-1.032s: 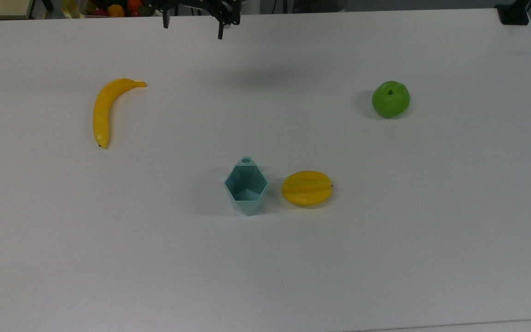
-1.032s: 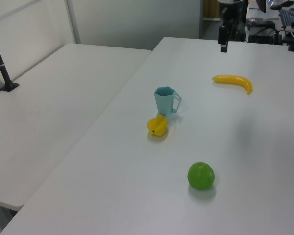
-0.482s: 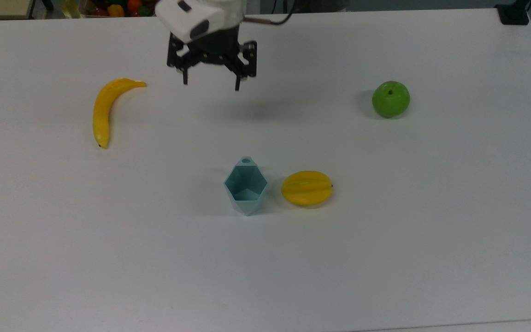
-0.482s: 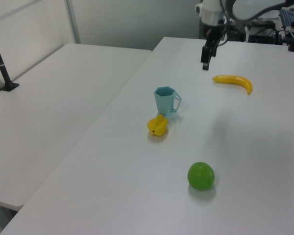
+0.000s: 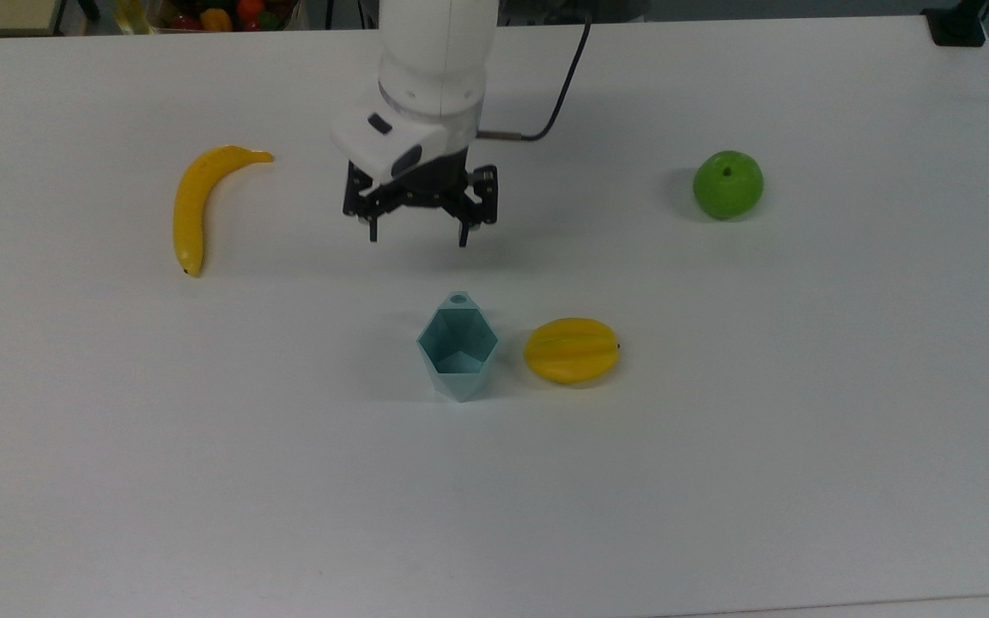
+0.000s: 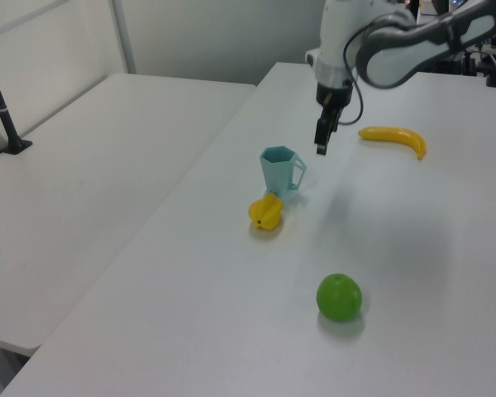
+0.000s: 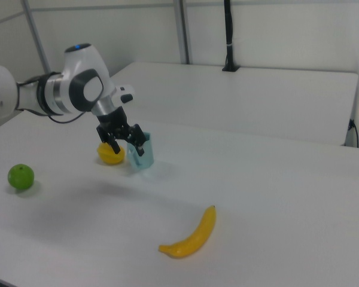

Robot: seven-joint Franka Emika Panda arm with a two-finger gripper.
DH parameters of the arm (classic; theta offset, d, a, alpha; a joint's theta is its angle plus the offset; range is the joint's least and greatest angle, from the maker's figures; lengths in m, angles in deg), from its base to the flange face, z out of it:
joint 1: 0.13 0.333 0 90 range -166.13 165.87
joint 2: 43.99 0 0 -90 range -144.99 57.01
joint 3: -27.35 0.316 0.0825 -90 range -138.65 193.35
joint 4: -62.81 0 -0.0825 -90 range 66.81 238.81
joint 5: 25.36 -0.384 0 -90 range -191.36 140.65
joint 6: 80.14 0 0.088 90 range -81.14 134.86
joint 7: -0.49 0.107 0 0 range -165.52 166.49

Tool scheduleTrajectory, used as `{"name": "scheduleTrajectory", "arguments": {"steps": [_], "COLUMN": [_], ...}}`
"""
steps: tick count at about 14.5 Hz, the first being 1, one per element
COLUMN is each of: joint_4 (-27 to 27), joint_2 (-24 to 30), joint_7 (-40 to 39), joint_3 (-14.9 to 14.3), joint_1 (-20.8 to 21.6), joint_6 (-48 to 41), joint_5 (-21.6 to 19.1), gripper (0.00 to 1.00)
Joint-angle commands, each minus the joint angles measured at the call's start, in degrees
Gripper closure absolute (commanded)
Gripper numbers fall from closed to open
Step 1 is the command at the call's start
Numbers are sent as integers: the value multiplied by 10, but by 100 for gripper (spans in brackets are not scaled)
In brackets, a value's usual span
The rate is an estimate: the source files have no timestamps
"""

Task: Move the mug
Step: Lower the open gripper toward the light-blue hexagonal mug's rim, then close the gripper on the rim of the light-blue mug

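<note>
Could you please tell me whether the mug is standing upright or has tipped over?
Upright. In the top view the mug shows its open mouth and empty inside; in the left view it stands on its narrow base, rim level.

The yellow star fruit (image 5: 572,350) sits just beside the mug (image 5: 458,348) on the top view's right, crowding that flank. The mug's other sides face bare table (image 5: 288,481). The banana (image 5: 194,206) and green apple (image 5: 727,184) lie well apart. Open table separates the end effector (image 5: 419,232) from the mug.
</note>
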Motion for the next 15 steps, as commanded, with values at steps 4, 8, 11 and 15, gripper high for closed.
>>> {"name": "scheduleTrajectory", "arguments": {"steps": [4, 8, 11, 15], "joint_4": [-3, -3, -4, -4], "joint_2": [-62, -81, -86, -86], "joint_7": [1, 0, 2, 2], "joint_3": [7, 10, 10, 10], "joint_1": [14, 12, 10, 9], "joint_6": [92, 130, 148, 160], "joint_5": [26, 26, 22, 21], "gripper": [9, 54, 66, 83]}}
